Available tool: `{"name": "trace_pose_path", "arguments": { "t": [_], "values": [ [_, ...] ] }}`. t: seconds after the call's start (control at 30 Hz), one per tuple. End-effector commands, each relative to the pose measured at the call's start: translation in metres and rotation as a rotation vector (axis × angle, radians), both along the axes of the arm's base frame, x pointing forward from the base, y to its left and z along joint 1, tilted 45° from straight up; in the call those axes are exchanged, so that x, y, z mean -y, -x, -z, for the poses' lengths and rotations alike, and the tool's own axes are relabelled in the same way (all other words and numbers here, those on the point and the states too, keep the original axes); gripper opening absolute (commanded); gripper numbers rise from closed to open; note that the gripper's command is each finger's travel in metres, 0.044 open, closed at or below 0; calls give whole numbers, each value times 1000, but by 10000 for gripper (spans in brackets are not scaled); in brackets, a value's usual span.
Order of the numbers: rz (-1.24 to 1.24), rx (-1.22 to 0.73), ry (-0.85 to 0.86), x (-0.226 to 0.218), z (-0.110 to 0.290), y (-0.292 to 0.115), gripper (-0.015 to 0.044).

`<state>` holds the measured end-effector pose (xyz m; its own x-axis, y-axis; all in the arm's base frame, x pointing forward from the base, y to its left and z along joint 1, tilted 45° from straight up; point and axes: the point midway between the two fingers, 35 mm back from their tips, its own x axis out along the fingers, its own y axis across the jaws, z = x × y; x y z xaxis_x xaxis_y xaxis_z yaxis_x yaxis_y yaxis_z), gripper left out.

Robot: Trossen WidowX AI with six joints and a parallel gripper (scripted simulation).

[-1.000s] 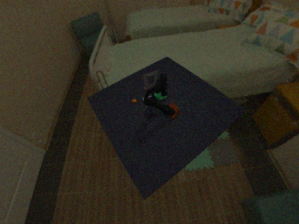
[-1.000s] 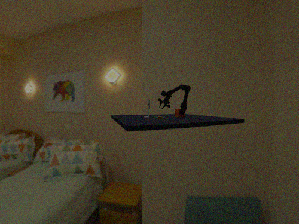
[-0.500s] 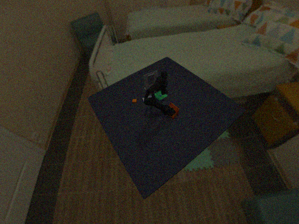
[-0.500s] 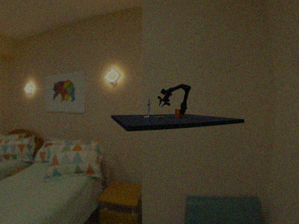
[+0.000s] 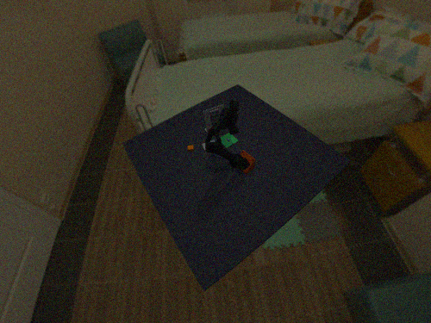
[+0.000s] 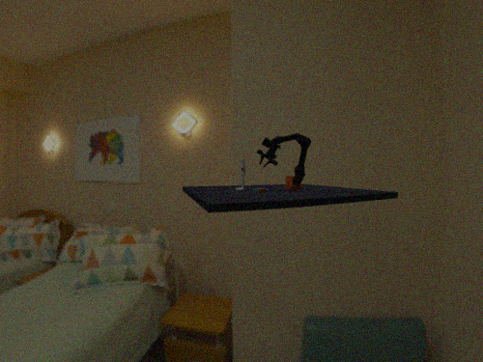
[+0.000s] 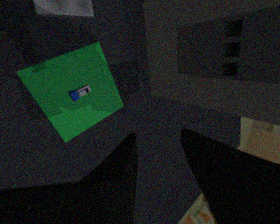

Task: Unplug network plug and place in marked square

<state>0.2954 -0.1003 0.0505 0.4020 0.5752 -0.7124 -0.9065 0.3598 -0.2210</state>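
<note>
The network plug point(image 7: 81, 93), pale with a blue end, lies on the green marked square point(image 7: 57, 80) point(image 5: 233, 142), inside its edges and out of the socket. The upright panel point(image 7: 162, 60) point(image 6: 243, 171) stands beside the square, with several dark openings in the wrist view. My gripper point(image 7: 158, 137) point(image 6: 263, 163) is partly open with nothing between its fingers. It hangs well above the table, apart from the plug, and shows clear of the panel in the exterior view. The tab on the plug is too small to make out.
The dark table point(image 5: 207, 237) point(image 6: 338, 195) carries an orange block point(image 5: 247, 156) point(image 6: 290, 182) by the arm's base and a small orange piece point(image 5: 190, 147) point(image 6: 262, 190) to one side. A pale patch point(image 7: 65, 7) shows at the wrist view's top edge.
</note>
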Motion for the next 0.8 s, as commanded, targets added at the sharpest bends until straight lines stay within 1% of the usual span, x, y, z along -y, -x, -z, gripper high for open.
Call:
{"name": "trace_pose_path", "arguments": {
  "t": [0.0,0.37,0.7,0.73,0.77],
  "values": [
    [-1,0,3,10,-9,-2,156],
    [-2,3,2,28,-31,-4,156],
    [-2,3,2,28,-31,-4,419],
    [-2,3,2,28,-31,-4,440],
    [-2,3,2,28,-31,-4,440]
  ]
}}
